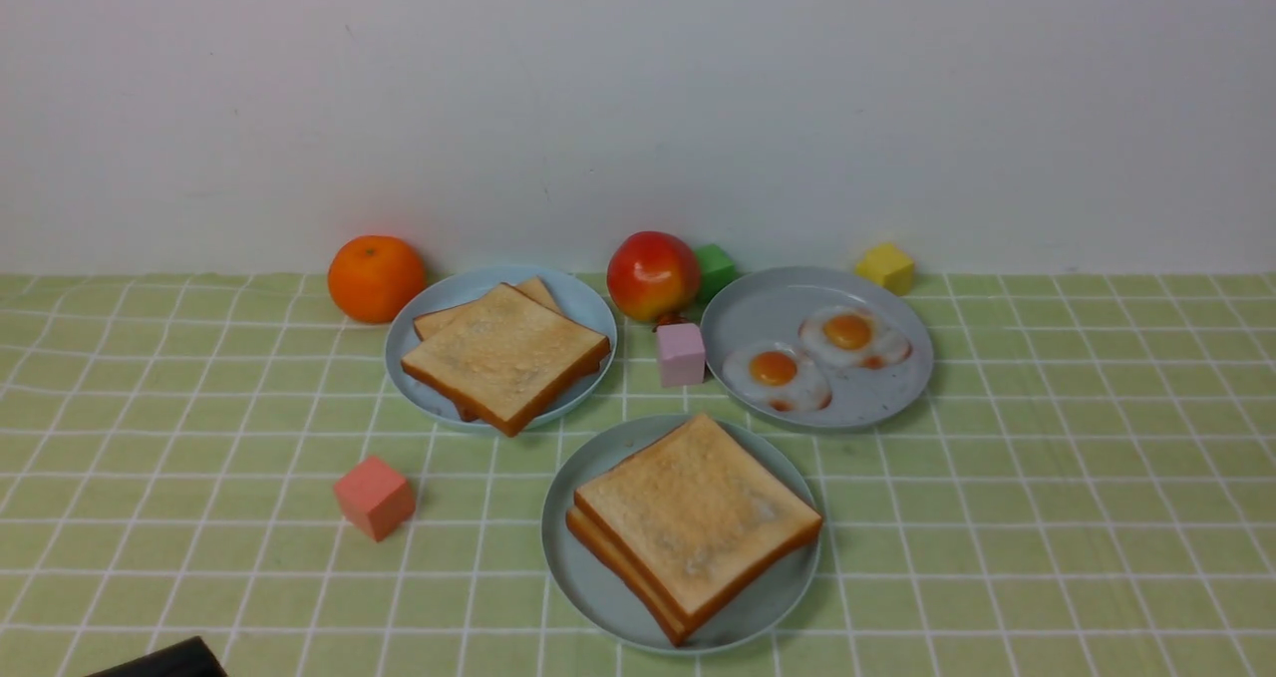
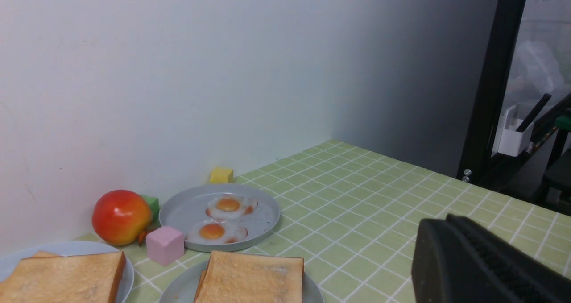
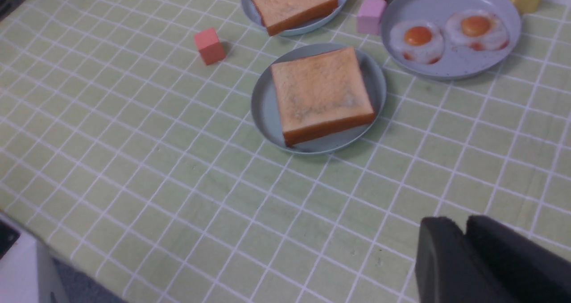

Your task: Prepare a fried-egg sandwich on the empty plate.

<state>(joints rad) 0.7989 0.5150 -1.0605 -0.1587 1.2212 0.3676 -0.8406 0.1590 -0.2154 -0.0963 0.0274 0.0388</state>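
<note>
The fried-egg sandwich (image 1: 698,517), two toast slices stacked as a pair, lies on the pale mint plate (image 1: 573,557) nearest me. The right wrist view shows the sandwich (image 3: 321,93) on that plate (image 3: 263,111) from above. Two fried eggs (image 1: 776,370) lie on a grey-blue plate (image 1: 758,308) behind it to the right. My left gripper (image 2: 439,220) is shut and holds nothing, hovering in front of the plates, toward the left. My right gripper (image 3: 464,222) hangs over bare cloth short of the sandwich, its tips parted by a narrow gap and nothing between them.
A second toast stack (image 1: 505,356) sits on a grey-blue plate (image 1: 439,308) at back left. An orange (image 1: 376,278), an apple (image 1: 653,274) and green (image 1: 715,266), yellow (image 1: 885,266), pink (image 1: 681,354) and red (image 1: 374,498) cubes stand around the plates.
</note>
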